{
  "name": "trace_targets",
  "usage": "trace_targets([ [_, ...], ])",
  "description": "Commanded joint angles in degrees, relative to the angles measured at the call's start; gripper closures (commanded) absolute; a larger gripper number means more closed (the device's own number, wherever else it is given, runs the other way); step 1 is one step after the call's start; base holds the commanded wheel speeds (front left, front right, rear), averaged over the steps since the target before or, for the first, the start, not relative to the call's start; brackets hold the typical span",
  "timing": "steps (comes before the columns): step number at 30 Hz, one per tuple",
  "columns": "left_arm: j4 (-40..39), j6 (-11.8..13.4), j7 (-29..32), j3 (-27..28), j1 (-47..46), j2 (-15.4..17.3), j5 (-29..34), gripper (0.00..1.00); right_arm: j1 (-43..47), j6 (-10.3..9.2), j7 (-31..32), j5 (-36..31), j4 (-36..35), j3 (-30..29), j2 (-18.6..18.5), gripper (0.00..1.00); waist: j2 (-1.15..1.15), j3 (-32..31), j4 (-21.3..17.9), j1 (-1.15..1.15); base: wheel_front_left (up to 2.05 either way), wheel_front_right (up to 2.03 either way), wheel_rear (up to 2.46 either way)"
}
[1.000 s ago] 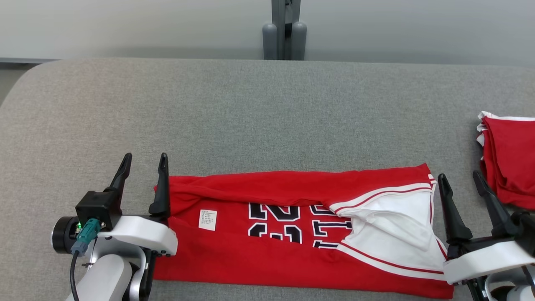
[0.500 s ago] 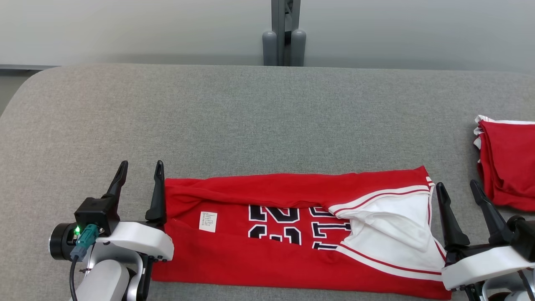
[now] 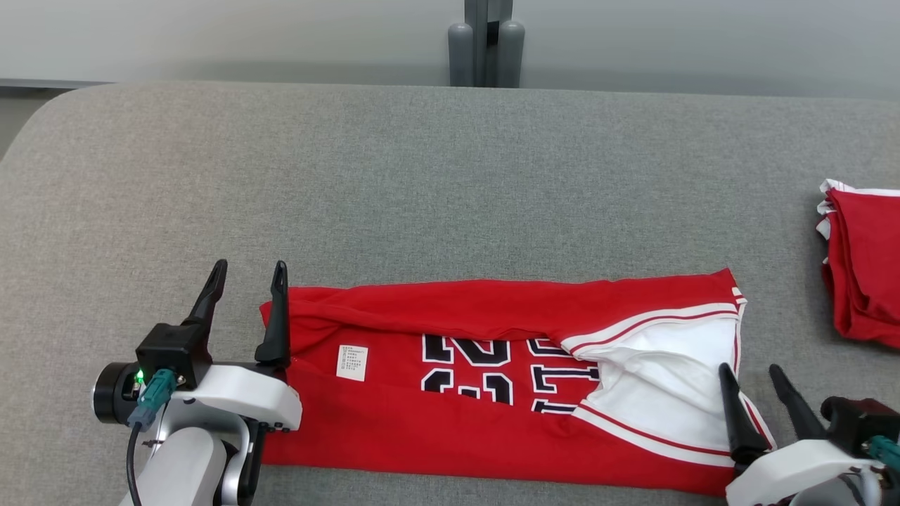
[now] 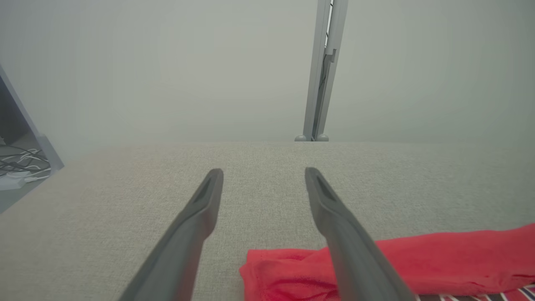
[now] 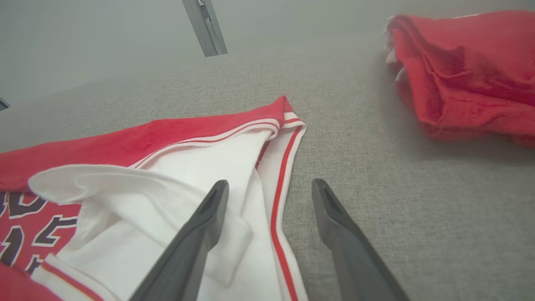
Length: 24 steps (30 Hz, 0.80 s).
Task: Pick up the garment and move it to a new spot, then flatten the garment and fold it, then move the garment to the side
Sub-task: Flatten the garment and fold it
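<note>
Noting red jersey folded lengthwise across lower centre of grey padded table, left gripper spread empty at its left end, right gripper spread empty, straddling white-trimmed right edge.

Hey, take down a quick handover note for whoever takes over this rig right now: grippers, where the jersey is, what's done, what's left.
Left gripper: open, empty, at the left end of the red jersey, one finger over its edge.
Right gripper: open, empty, straddling the jersey's right edge.
Jersey: lying flat near the front of the grey table, folded lengthwise into a band.
A folded red garment sits apart at the far right.
Done: laid out, and the first fold looks made.
Left: probably a crosswise fold, then moving it aside.
</note>
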Motion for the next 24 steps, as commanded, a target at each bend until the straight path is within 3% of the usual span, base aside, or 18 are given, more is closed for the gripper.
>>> trace_targets([
  [1, 0.2, -0.2, -0.1, 0.1, -1.0, -0.1, 0.6, 0.00, -1.0, 0.02, -0.7, 0.8, 1.9, 0.4, 0.0, 0.00, 0.00, 0.3, 0.1, 0.00, 0.00, 0.00, 0.00],
  [12, 0.4, -0.6, -0.1, 1.5, -1.3, -0.3, 1.3, 0.00, -2.2, 0.09, -2.3, 5.6, 13.5, 6.6, 1.4, 0.00, 0.00, 1.0, -0.1, 0.00, 0.00, 0.00, 0.00],
  [13, 0.5, -0.7, -0.1, 1.6, -1.2, -0.3, 1.3, 0.00, -2.3, 0.17, -2.4, 6.4, 13.8, 7.7, 1.5, 0.12, 0.00, 1.0, -0.2, 0.00, 0.00, 0.00, 0.00],
  [14, 0.5, -0.7, -0.1, 1.6, -1.2, -0.3, 1.3, 0.00, -2.3, 0.17, -2.4, 6.4, 13.8, 7.7, 1.5, 0.12, 0.00, 1.0, -0.2, 0.00, 0.00, 0.00, 0.00],
  [15, 0.4, -0.8, -0.1, 1.7, -1.1, -0.3, 1.2, 0.00, -2.4, 0.22, -2.0, 7.3, 14.3, 8.9, 1.7, 0.62, 0.00, 1.0, -0.3, 0.00, 0.00, 0.00, 0.00],
  [16, 0.4, -0.9, -0.1, 1.8, -1.1, -0.3, 1.2, 0.00, -2.5, 0.22, -1.9, 8.1, 14.6, 9.7, 1.8, 1.00, 0.00, 1.0, -0.3, 0.00, 0.00, 0.00, 0.00],
  [24, 0.2, -1.3, -0.1, 2.1, -1.9, -0.3, 1.6, 0.00, -4.4, -0.25, -5.7, 12.0, 14.5, 5.8, -2.4, 1.00, 0.00, 1.3, -0.9, 0.00, 0.00, 0.00, 0.00],
])
